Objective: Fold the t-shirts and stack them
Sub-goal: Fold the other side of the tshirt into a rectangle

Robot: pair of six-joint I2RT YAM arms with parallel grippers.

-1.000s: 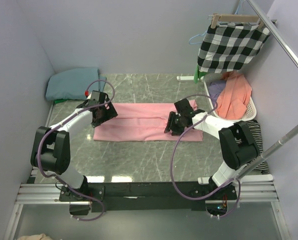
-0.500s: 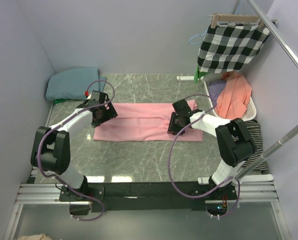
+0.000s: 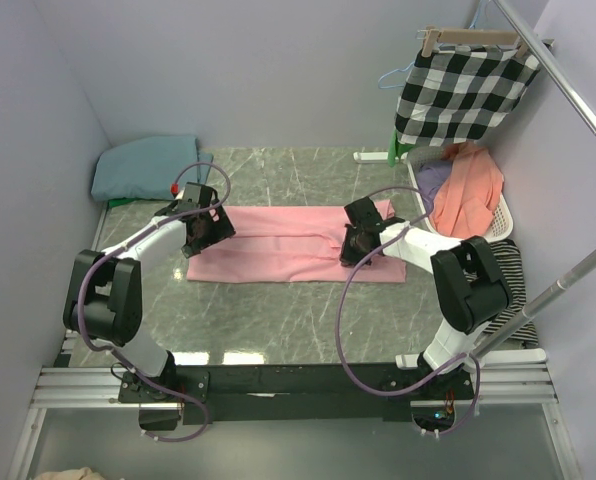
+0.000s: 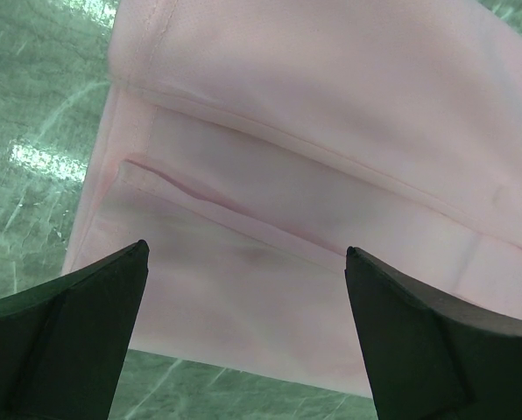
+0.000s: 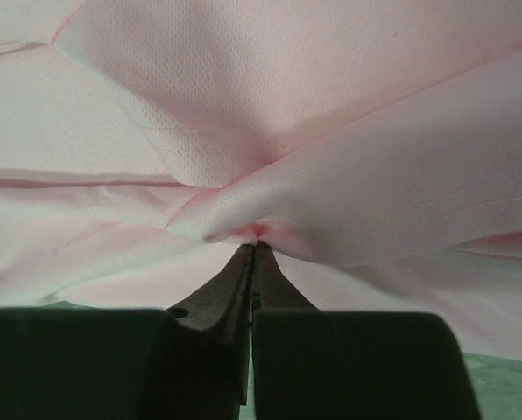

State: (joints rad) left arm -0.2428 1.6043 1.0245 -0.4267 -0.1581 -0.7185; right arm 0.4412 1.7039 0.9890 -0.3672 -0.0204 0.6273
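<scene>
Just past the near edge, the grey-green marble desk [image 3: 278, 310] carries the pink t-shirt [image 3: 278, 250] across its middle. The shirt lies flat as a long band running from the left side toward the right, and the layered hems in the left wrist view suggest it is already narrowed lengthwise. The right hand [image 3: 353, 247] is down on the band toward its right end, clenched on a pinch of pink cloth that puckers up around its tips in its own camera. The left hand [image 3: 200, 230] hangs over the band's left end, released, jaws spread wide with the shirt's corner between them and nothing held. The step in hand looks like tidying the folded layers of the pink shirt, with only one side gripped. The next move, I judge, calls for the right hand to open and let go of the cloth, so it can go on adjusting its end without dragging the layers apart. At the far-left corner the teal t-shirt [image 3: 143, 168] sits as a folded pad, the likely base for the stack.
</scene>
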